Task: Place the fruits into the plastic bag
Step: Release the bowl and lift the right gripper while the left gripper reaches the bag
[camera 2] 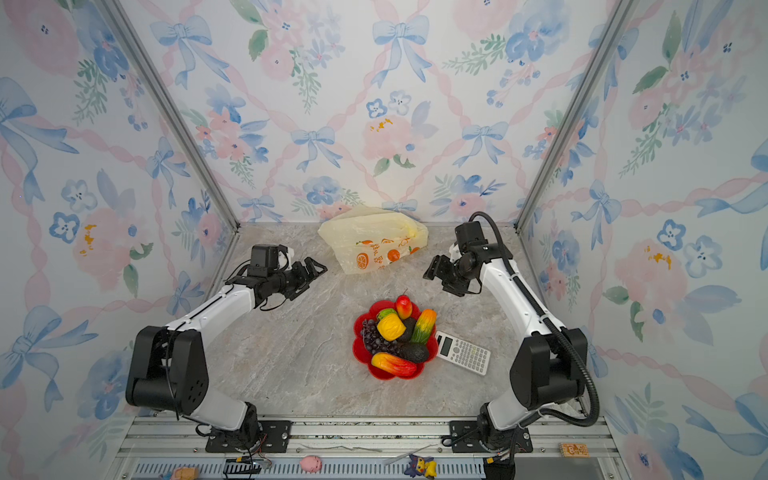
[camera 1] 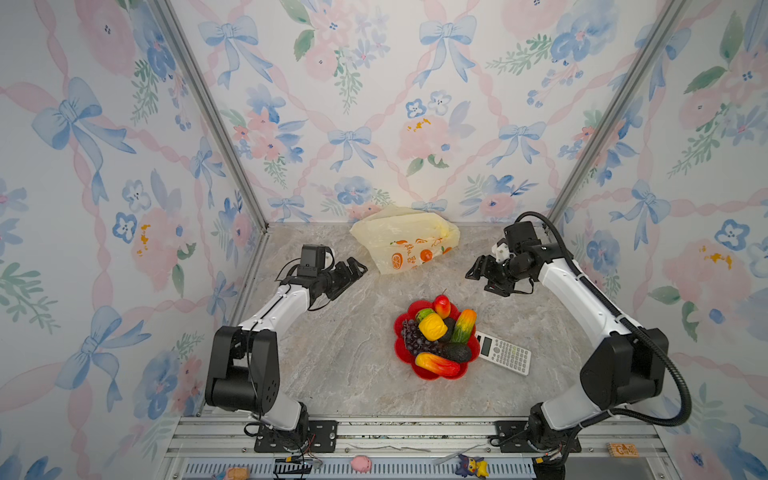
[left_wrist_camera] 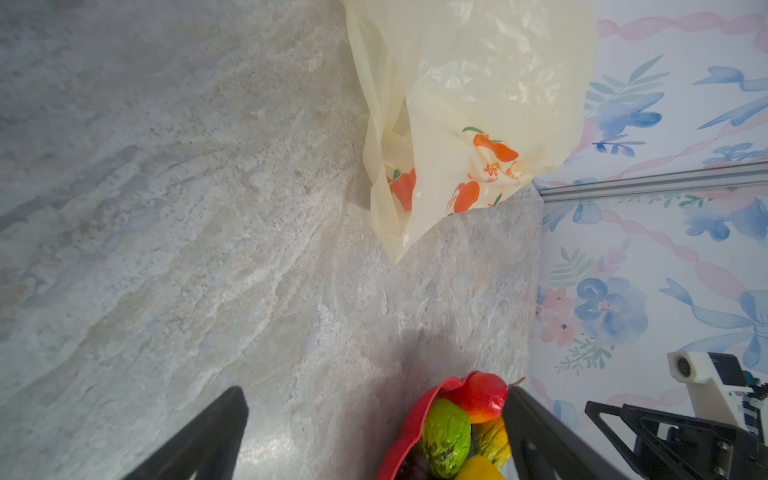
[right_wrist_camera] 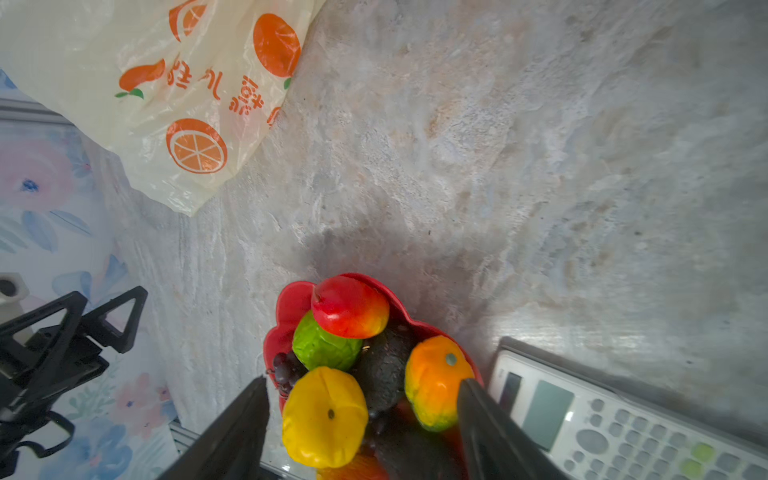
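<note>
The fruits are piled in a red flower-shaped dish (camera 1: 428, 375) (camera 2: 384, 375): a yellow lumpy one (camera 1: 432, 326) (right_wrist_camera: 324, 415), a red apple (camera 1: 441, 306) (left_wrist_camera: 482, 397), a green ball (right_wrist_camera: 324, 345), two avocados (camera 1: 457, 352), grapes (camera 1: 415, 338) and two mangoes (camera 1: 464, 326) (camera 1: 436, 365). The plastic bag (camera 1: 405, 239) (camera 2: 374, 239) (left_wrist_camera: 465, 104) (right_wrist_camera: 166, 83) lies crumpled by the back wall. My left gripper (camera 1: 357, 266) (camera 2: 318, 268) (left_wrist_camera: 374, 415) hovers open left of the bag. My right gripper (camera 1: 478, 274) (camera 2: 432, 270) (right_wrist_camera: 363, 415) hangs open and empty, right of the bag and above the dish.
A white calculator (camera 1: 505, 353) (right_wrist_camera: 602, 424) lies against the dish's right side. Flowered walls close in the marbled table (camera 1: 332, 365) on three sides. Small toys sit on the metal rail (camera 1: 374, 432) at the front.
</note>
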You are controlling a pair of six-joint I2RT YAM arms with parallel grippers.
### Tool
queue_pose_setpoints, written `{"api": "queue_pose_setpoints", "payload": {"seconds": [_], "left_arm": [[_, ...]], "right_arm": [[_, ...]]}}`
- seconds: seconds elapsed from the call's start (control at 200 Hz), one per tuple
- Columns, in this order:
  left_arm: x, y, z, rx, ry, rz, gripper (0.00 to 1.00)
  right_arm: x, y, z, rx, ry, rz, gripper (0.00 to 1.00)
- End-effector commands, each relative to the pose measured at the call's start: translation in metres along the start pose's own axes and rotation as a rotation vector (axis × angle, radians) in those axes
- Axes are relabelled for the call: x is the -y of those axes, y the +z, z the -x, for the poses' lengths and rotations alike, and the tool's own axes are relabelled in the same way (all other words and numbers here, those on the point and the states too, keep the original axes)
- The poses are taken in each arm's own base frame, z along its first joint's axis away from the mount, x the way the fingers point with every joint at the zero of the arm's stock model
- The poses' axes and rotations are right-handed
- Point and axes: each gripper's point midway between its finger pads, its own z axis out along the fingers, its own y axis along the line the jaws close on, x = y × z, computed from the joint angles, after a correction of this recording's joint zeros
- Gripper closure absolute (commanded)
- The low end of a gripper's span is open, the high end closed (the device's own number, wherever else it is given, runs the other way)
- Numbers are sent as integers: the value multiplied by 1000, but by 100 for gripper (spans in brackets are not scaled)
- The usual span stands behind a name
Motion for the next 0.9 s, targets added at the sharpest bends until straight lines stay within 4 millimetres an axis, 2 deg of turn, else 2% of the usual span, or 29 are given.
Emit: {"api": "queue_pose_setpoints", "payload": {"seconds": [0.0, 0.18, 0.32, 0.46, 0.515, 0.555, 0.58, 0.62, 0.635, 0.73, 0.83, 0.865, 0.87, 0.89], "left_arm": [[12, 24, 26, 19, 27, -40, 4], [27, 68, 62, 30, 0, -78, 10], [31, 99, 78, 31, -22, -86, 13], [48, 119, 92, 46, -38, -140, 26], [54, 127, 95, 44, -32, -154, 36], [60, 133, 95, 39, -28, -165, 48], [63, 135, 94, 35, -28, -173, 61], [67, 137, 94, 33, -31, -180, 91], [69, 138, 94, 32, -32, -182, 100], [79, 126, 95, 58, -7, -184, 100], [87, 87, 106, 143, 50, -167, 100], [85, 69, 110, 176, 62, -154, 100], [91, 61, 113, 190, 72, -164, 100], [92, 49, 116, 215, 80, -161, 100]], "right_arm": [[-28, -3, 18, 31, 50, 108, 25], [-23, -1, 19, 21, 42, 85, 24], [-10, -3, 21, 15, 62, 72, 23], [1, -8, 22, 22, 72, 65, 23], [5, -9, 21, 23, 77, 60, 23], [7, -9, 20, 22, 76, 57, 23], [8, -10, 20, 23, 77, 56, 23], [9, -11, 20, 23, 78, 54, 23], [10, -11, 20, 24, 79, 54, 23], [9, -14, 21, 35, 77, 60, 23], [3, -14, 21, 42, 75, 74, 22], [-1, -14, 20, 43, 69, 82, 22], [-2, -13, 20, 43, 68, 83, 23], [-4, -12, 19, 41, 65, 85, 23]]}}
